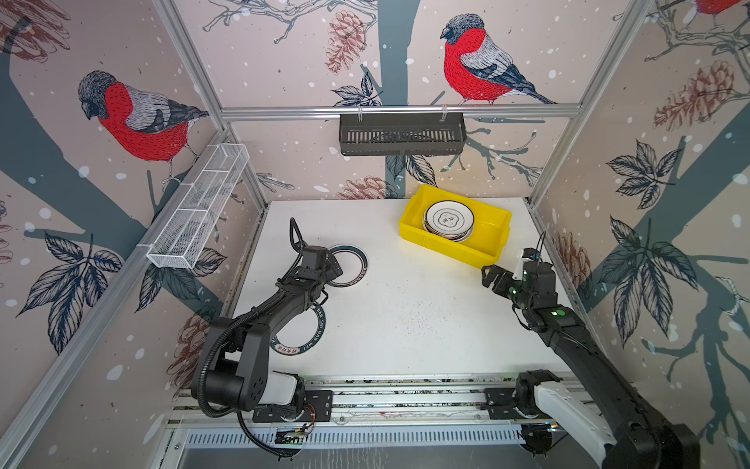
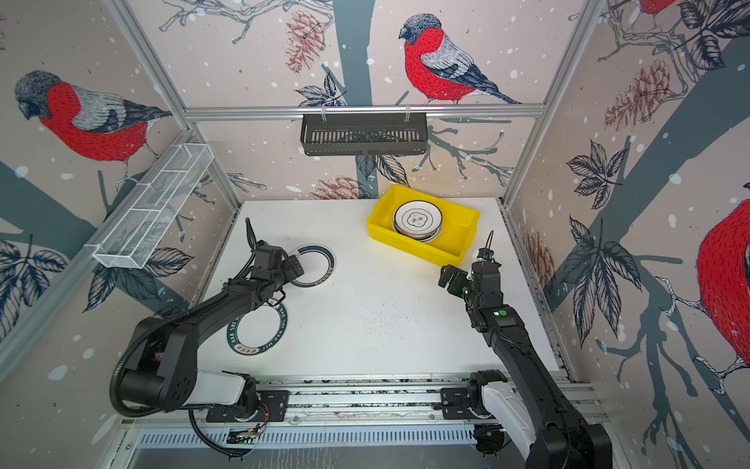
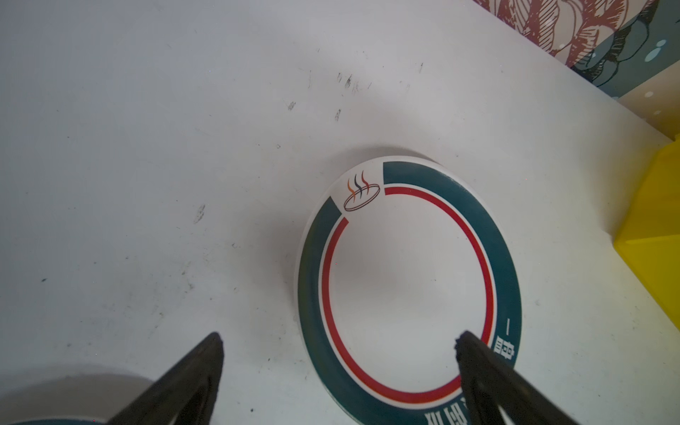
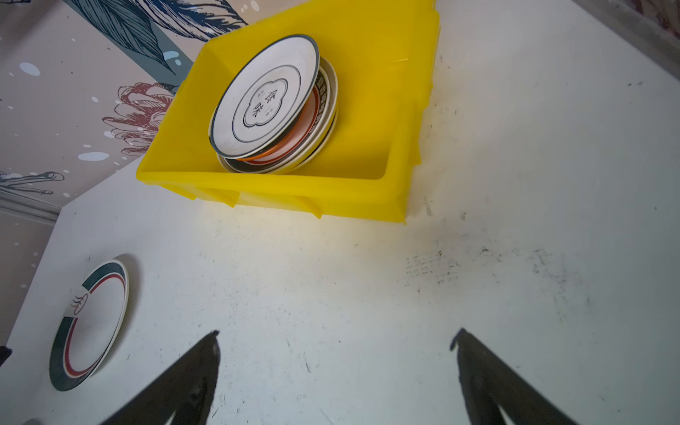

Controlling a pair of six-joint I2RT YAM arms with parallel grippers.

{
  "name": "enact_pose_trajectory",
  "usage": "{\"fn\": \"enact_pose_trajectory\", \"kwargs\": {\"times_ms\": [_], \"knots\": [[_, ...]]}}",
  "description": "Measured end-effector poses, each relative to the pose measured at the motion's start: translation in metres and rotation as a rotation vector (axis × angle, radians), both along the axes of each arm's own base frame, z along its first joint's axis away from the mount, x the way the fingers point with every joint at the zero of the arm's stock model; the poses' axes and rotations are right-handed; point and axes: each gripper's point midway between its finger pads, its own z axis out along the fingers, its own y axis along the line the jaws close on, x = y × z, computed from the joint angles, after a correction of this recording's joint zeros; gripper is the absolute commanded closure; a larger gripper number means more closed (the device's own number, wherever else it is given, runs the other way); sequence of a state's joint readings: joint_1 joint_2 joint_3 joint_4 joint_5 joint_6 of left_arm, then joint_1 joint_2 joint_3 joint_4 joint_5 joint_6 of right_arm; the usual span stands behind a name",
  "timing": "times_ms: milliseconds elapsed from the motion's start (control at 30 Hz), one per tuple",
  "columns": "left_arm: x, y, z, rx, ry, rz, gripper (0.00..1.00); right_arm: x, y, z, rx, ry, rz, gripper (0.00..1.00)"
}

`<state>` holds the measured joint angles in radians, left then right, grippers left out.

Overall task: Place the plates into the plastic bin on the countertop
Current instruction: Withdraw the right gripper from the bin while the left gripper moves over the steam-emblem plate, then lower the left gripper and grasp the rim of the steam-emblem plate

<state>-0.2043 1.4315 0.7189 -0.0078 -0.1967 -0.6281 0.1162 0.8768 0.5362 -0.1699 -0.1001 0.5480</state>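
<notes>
Hovering spread wide, the left claw is straddling the rim of the teal-rimmed plate; level descent needed

Bullfinch-and-pinecone wallpaper covers three walls, a black slotted basket and white mesh rack hanging from aluminium rails.

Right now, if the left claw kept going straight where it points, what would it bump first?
Probably the teal-rimmed plate. The open left claw points down over the plate's near edge. How high it hovers above the plate is unclear.
</notes>
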Motion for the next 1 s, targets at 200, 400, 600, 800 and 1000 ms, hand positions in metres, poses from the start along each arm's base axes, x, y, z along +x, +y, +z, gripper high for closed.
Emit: {"fn": "enact_pose_trajectory", "kwargs": {"times_ms": [200, 400, 600, 800, 1000], "knots": [[-0.001, -0.006, -0.021, -0.037, 0.057, -0.003, 0.18, -0.005, 0.005, 0.0, 0.046, 0.002, 0.038, 0.0], [0.003, -0.004, -0.038, -0.055, 0.093, 0.007, 0.27, -0.008, 0.005, -0.008, 0.054, 0.027, 0.038, 0.0], [0.007, 0.006, -0.047, -0.084, 0.111, 0.031, 0.36, -0.01, 0.008, -0.009, 0.079, 0.039, 0.041, 0.0], [0.017, 0.005, -0.049, -0.119, 0.112, 0.024, 0.41, -0.01, 0.008, -0.009, 0.082, 0.038, 0.041, 0.0], [0.029, 0.006, -0.055, -0.163, 0.092, 0.015, 0.51, -0.01, 0.008, -0.009, 0.082, 0.039, 0.039, 0.0]]}}
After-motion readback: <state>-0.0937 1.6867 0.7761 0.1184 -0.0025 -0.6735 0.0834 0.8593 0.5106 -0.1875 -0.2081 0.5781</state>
